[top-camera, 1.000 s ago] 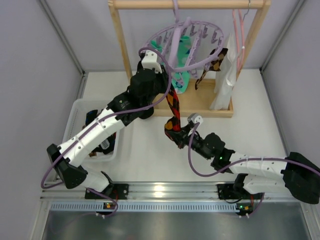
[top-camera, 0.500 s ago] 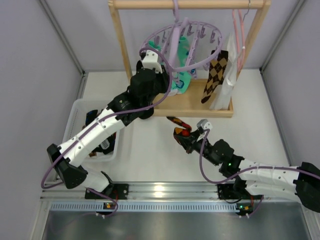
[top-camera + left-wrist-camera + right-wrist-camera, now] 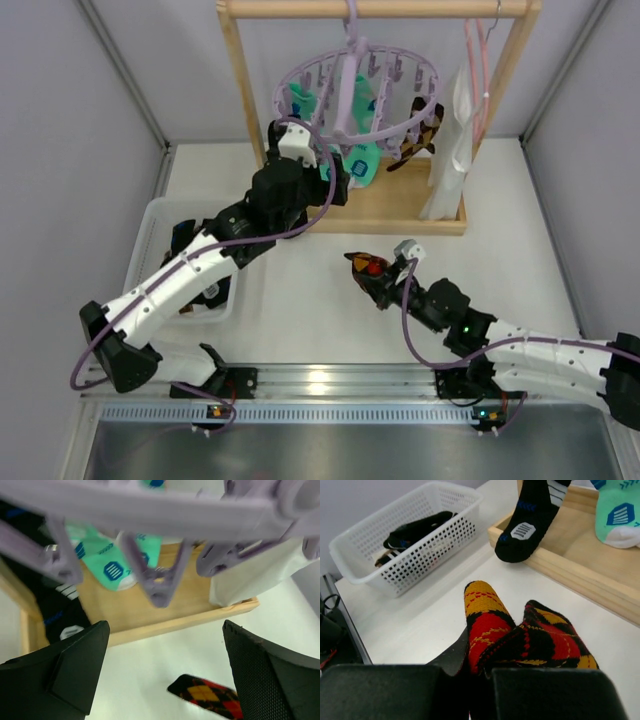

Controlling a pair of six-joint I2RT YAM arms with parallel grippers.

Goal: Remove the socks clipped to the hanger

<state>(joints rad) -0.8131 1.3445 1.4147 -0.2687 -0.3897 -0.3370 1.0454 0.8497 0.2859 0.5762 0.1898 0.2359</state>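
The right claw was clamped on the black sock with an orange-red check. The sock bunched up out of its fingers, free of any peg and low over the white counter. The left claw stood wide open and empty just under the round lavender plastic ring hanger, its fingers either side of a bare lavender clip peg. Beyond hung the teal green sock and the black-and-blue sock. The brown-and-black diamond sock hung on the ring's right side. The freed sock probably belonged in the white plastic mesh basket, which lay to the left, beside the left arm. To do that well, the right arm should travel low across the counter, clear of the left arm's elbow. It should let go only once the sock was over the basket's rim. The left claw could meanwhile line up on a sock just below its peg.
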